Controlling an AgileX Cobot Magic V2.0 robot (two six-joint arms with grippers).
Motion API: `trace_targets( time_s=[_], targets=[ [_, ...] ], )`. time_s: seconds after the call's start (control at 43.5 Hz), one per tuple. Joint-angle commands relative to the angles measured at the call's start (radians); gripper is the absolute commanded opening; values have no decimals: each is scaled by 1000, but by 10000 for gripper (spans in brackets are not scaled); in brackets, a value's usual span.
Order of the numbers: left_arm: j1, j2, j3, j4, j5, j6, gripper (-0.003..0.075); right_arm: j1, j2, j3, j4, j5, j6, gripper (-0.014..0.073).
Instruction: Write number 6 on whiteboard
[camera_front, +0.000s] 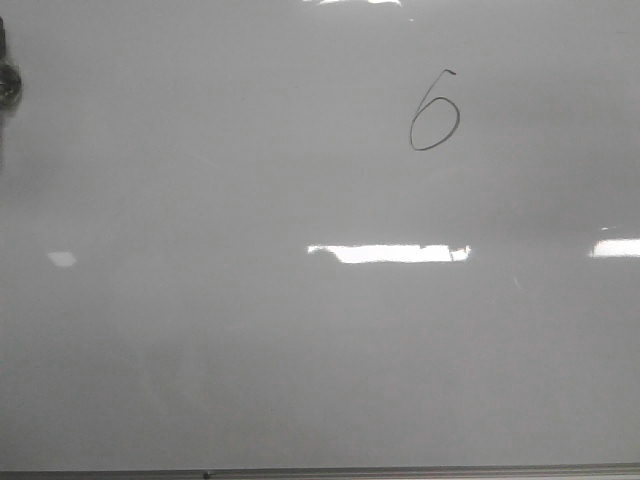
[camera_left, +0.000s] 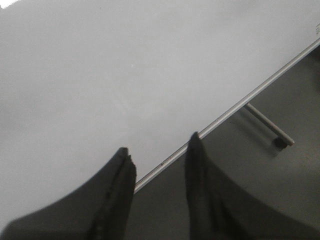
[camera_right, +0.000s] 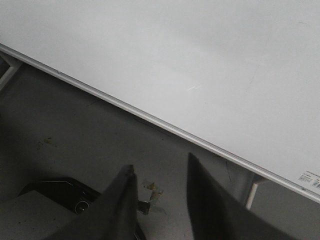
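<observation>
One number 6 (camera_front: 434, 112) we log upper right on the whiteboard (camera_front: 250, 350), apparently finished. Left gripper (camera_left: 160, 147) and right gripper (camera_right: 160, 170) spread, holding nothing; next, we judge, only retreat.

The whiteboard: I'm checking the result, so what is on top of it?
On the whiteboard sits one black hand-drawn number 6, upper right in the front view. Nothing covers the board's surface; only the 6 and glare patches show.

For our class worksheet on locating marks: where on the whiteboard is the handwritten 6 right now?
In the front view, the thin black hand-drawn number 6 sits in the upper right part of the glossy pale grey whiteboard, above the long bright rectangular glare patch.
</observation>
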Motion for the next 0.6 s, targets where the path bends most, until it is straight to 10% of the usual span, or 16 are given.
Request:
trace_targets(
  time_s=[0.0,0.207,0.575],
  targets=[
    [-7,-2,-35,11,-73,0,90,0,4,-21,-18,-75,-1,103],
    [-7,-2,-35,13,-75,0,-20,0,4,-21,-18,-108,-1,-68],
    [-7,-2,-35,13,-75,0,-20,0,4,-21,-18,-101,-1,-67]
  ],
)
